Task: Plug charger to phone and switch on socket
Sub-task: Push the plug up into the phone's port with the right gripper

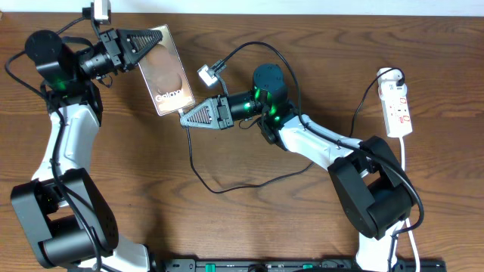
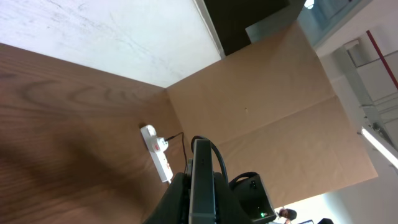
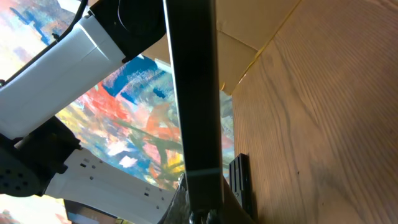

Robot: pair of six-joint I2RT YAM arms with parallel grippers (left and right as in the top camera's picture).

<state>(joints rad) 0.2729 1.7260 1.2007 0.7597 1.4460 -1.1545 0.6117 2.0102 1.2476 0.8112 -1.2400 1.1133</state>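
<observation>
Your right gripper point(image 1: 187, 118) sits at the bottom short edge of the phone point(image 1: 168, 74), its fingers drawn together. They seem to be clamped on the plug tip of the charger point(image 1: 215, 189), though the tip is too small to make out from overhead and is hidden in the right wrist view. That wrist view shows you only the phone point(image 3: 196, 93) edge-on, a dark bar running straight down toward your fingers, with the wooden table point(image 3: 323, 124) to the right.

From the gripper's tip the charger's thin black cable drops toward you. It loops across the table point(image 1: 249, 227) under the right arm and rises on the far right toward the socket point(image 1: 398, 112).

Your left gripper point(image 1: 153, 39) is closed on the phone's opposite short edge, at the far left of the table. The phone is held between the two grippers with its glossy brown face and white lettering turned up to the overhead camera. In the left wrist view you see the phone point(image 2: 201, 180) as a thin dark edge standing up between the fingers.

The socket point(image 2: 158, 152) lies well apart from the phone, flat on the wood at the right side. It is a white strip with red markings, with a white plug seated at its far end.
</observation>
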